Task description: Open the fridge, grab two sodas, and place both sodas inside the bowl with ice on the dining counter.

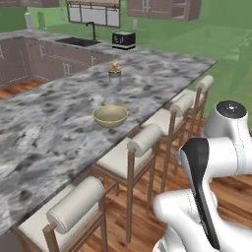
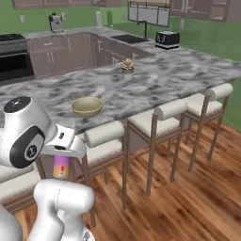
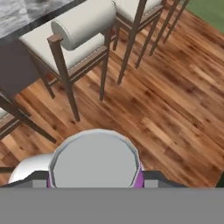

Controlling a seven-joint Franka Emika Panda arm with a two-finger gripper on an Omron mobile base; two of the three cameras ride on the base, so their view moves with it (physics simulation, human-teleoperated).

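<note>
Fingers (image 3: 94,186) half-spread, clamped on purple soda can (image 2: 60,167), pale top up

A small potted plant (image 1: 114,69) and black toaster (image 1: 123,40) sit well apart.

No legible text, labels or numbers anywhere.

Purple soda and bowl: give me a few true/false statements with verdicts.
1. The purple soda is held in the end effector. True.
2. The bowl stands on the dining counter. True.
3. A soda already lies in the bowl. False: nothing shows in it.
4. The bowl sits on a stool. False: it is on the marbled top, near the stool-side edge.
5. A small potted plant stands on the counter beyond the bowl. True.
</note>
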